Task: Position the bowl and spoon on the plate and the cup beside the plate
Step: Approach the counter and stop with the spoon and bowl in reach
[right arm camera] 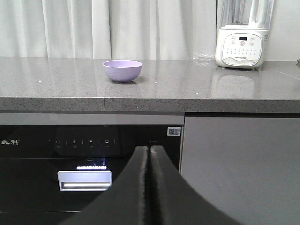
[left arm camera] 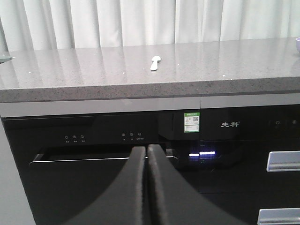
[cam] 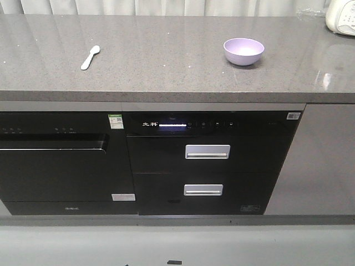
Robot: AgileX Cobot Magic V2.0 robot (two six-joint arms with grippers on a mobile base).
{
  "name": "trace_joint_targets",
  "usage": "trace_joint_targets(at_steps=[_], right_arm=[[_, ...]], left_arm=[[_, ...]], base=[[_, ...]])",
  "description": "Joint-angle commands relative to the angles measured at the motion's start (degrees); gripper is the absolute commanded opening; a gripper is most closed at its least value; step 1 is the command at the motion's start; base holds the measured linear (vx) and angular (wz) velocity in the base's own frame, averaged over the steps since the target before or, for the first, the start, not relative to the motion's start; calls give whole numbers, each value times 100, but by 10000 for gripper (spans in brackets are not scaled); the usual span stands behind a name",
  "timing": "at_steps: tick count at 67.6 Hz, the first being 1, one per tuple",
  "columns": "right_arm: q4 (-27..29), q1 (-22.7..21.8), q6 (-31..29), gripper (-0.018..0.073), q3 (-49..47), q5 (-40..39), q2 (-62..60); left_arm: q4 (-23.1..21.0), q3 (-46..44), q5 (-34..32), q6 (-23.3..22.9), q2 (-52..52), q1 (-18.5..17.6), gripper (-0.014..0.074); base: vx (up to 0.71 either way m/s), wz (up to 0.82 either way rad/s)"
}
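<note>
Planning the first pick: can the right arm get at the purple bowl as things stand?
Probably yes. The bowl sits alone on the counter, and the blender stands well aside. The right gripper, shut, looks lower than the countertop, so it must rise and open first.

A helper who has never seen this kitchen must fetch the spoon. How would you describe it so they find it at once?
Find the long grey stone countertop above the black built-in appliances. On its left part lies the spoon, alone, far from the lavender bowl on the right. It is the only small, flat, pale utensil there; the bowl is round and deep.
</note>
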Motion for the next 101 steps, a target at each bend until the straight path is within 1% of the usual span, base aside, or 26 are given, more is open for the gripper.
trace_joint_targets(at_steps=[1,101], right_arm=[[-40,-29,-4,-3,21,-427,-54],[-40,-29,-4,-3,21,-427,-54]], left_arm=[[-7,-44,-394,-47,-71,-6,-6],[-7,-44,-394,-47,-71,-6,-6]], base=[[9,1],[7,-3]])
